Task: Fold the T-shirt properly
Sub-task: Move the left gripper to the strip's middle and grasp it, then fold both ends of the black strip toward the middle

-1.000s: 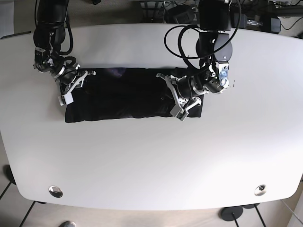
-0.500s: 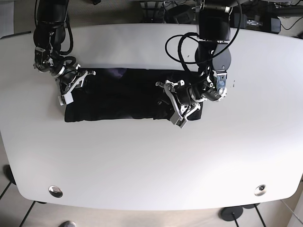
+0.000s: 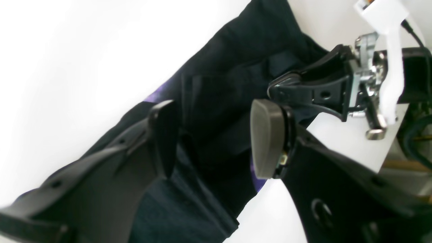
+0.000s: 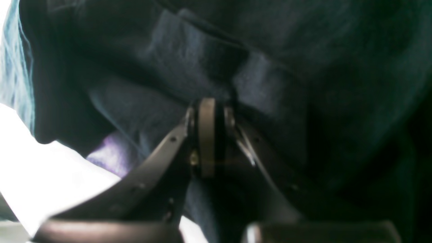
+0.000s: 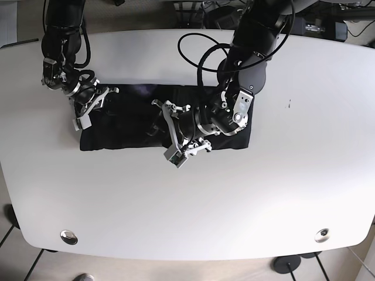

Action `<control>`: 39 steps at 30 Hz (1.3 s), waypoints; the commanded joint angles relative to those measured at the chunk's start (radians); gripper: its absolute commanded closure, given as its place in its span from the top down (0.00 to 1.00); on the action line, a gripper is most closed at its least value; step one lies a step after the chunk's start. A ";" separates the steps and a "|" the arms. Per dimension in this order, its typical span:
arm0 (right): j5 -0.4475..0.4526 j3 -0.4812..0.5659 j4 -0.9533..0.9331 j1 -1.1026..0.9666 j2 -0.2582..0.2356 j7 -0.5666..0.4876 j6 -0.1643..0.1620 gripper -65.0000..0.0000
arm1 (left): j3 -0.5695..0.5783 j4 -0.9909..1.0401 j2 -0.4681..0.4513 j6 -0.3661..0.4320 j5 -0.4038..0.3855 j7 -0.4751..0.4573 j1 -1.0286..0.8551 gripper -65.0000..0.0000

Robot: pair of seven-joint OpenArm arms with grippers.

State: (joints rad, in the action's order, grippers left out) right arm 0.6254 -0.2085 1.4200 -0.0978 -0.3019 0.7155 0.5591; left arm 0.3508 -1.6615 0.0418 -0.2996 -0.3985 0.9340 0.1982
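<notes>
The black T-shirt (image 5: 129,126) lies as a long folded strip across the white table (image 5: 187,199). My left gripper (image 5: 163,130) is open over the middle of the strip; in the left wrist view (image 3: 212,138) its two fingers (image 3: 266,138) straddle dark cloth (image 3: 216,101) without closing on it. My right gripper (image 5: 98,101) is at the strip's left end. In the right wrist view its pads (image 4: 207,135) are pressed together on a fold of the shirt (image 4: 303,67). A purple patch of the shirt shows beside it.
The right gripper's black jaw and white mount (image 3: 388,50) show at the top right of the left wrist view. Two metal discs (image 5: 68,236) sit near the table's front edge. Cables and gear lie behind the table.
My left arm has swept left along the shirt, from its right end to its middle. The shirt's outline and my right gripper have stayed put.
</notes>
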 commanded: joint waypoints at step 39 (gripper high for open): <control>0.130 -0.297 -0.020 0.080 0.105 0.175 0.005 0.03 | -0.451 0.360 -0.147 -0.338 -0.015 -0.114 -0.078 0.03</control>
State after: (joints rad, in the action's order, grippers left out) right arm 0.7330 -0.5022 1.4120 -0.0422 -0.1814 0.9180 0.5499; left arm -0.1020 -1.2991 -0.1032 -0.6437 -0.4427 0.7853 0.1146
